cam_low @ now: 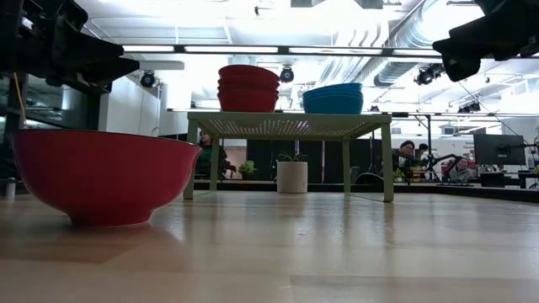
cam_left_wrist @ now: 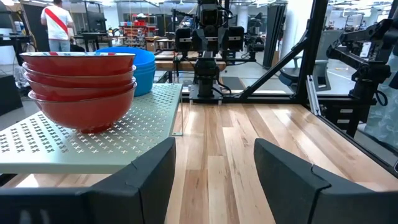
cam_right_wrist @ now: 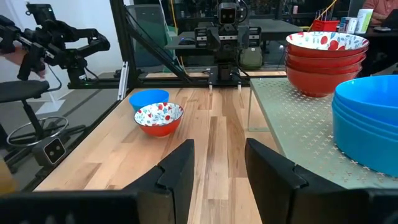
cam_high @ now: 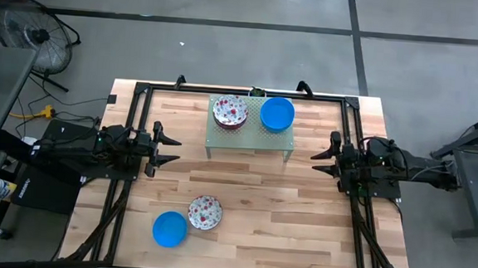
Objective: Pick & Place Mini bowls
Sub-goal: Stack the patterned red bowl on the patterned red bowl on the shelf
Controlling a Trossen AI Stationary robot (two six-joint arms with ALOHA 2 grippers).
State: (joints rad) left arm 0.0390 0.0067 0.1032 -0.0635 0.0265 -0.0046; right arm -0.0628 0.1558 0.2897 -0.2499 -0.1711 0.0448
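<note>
Two stacks of mini bowls sit on top of the green stand (cam_high: pixel 249 139): the floral stack (cam_high: pixel 229 112), red on the outside, and right beside it the blue stack (cam_high: pixel 277 114). Both lie between the two grippers and a little toward the far edge of the table (cam_high: pixel 300 229). Two more bowls are down on the wood, a single floral bowl (cam_high: pixel 204 212) and a single blue bowl (cam_high: pixel 169 229), close together and nearer the left gripper (cam_high: pixel 172 147) than the right gripper (cam_high: pixel 320 161), toward the near edge.

Which way the bowls are meant to travel I cannot tell from here. If they go down to the table, two are done and most are left; if they go up onto the stacks, two remain.

Neither gripper holds anything. The left one hangs just off the stand's left end with its fingers spread, pointing across the table; the right one hangs off the stand's right end, fingers also apart, aimed back at it.

For room, the wood between the stand and the two loose bowls is bare, as is the stretch in front of the right gripper. The tight spots, I would say, are the stand's edges and legs, the black frame rails along both sides of the table, and the small gap between the two stacks.
</note>
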